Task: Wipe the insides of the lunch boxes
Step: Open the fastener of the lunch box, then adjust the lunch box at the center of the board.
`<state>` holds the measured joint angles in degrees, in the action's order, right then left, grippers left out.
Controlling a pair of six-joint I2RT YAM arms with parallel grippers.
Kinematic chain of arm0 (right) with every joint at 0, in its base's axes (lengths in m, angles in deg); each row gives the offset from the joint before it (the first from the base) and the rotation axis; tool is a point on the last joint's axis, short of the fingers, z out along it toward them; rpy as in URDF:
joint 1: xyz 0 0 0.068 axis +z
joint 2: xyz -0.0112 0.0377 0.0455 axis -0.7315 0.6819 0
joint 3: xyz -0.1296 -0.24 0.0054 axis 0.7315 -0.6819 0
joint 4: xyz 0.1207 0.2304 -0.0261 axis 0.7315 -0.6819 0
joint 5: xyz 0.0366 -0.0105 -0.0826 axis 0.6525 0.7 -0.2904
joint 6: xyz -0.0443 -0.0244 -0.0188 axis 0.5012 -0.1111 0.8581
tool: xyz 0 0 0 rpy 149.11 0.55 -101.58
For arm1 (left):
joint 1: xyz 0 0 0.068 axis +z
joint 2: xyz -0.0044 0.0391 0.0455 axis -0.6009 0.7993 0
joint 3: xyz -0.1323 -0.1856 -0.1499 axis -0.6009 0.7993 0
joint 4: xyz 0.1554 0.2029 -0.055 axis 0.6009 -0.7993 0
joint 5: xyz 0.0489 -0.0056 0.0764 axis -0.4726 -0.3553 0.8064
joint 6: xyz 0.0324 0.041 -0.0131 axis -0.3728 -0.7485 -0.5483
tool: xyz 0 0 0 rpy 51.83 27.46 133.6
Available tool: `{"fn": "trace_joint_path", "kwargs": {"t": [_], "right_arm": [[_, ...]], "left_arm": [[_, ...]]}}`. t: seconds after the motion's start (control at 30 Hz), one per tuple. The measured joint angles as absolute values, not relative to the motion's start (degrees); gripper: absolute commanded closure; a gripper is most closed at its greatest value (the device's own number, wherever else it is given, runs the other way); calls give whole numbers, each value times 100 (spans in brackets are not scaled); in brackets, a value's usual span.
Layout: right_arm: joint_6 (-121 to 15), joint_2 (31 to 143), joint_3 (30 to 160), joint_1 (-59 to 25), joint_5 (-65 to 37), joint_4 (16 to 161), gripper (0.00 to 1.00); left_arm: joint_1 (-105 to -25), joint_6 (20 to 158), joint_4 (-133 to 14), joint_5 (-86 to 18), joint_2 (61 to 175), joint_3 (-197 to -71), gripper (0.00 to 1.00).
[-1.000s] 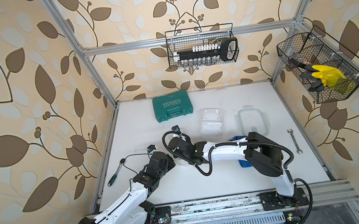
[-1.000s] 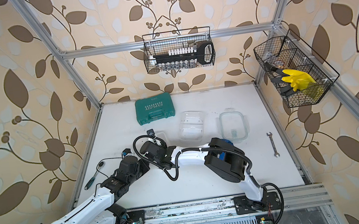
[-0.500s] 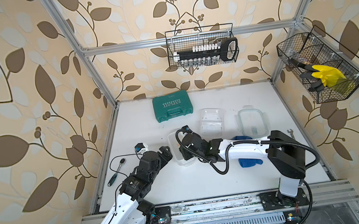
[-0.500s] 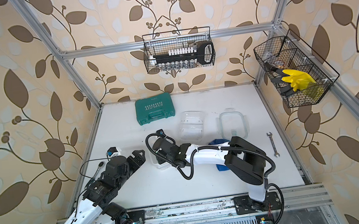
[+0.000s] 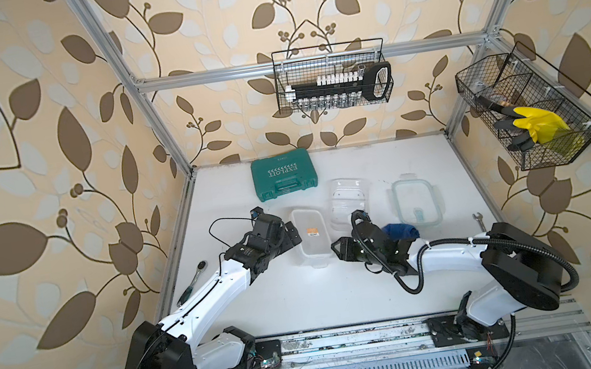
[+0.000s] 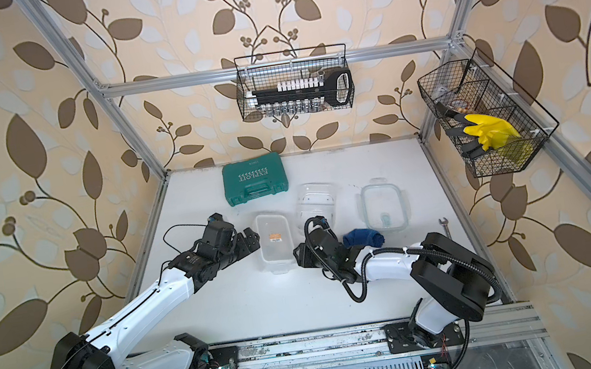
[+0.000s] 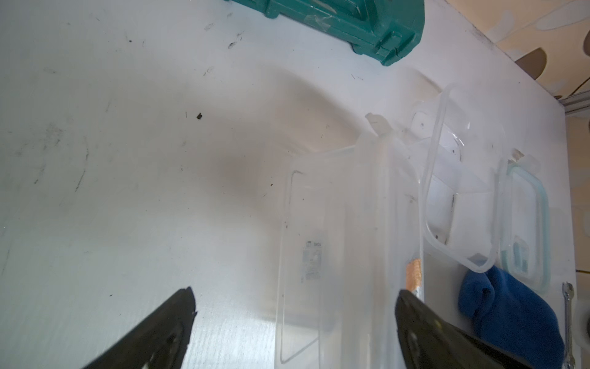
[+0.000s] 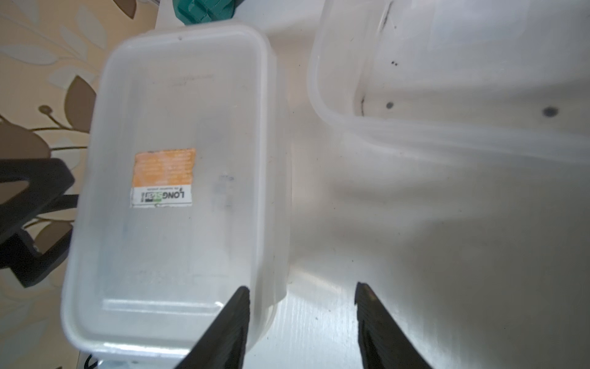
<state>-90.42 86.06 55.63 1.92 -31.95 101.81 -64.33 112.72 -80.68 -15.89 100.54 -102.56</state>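
Here, on the scuffed white table walled in leaf wallpaper, left gripper and right gripper both gape empty.

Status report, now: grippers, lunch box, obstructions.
Left gripper open, right gripper open, both empty. Stickered lunch box upright between them. Blue cloth unheld on table behind right gripper.

Table centre: one lunch box. Case at its 12 o'clock, second lunch box at 2, cloth at 3, ratchet at 9. Lid behind the cloth. Spanner further right.
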Motion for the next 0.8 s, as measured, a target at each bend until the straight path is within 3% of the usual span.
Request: {"fn": "trace_joint_path", "kwargs": {"t": [0.4,0.8], "right_arm": [[-9269,8396,5748,323,-3270,10548,42],[-9805,9082,5348,281,-3204,11501,42]], "left_arm": [[-6433,10785,-8084,-1445,9562,-10608,1],[-6346,10489,-7804,-1589,10832,-10846,1]]}}
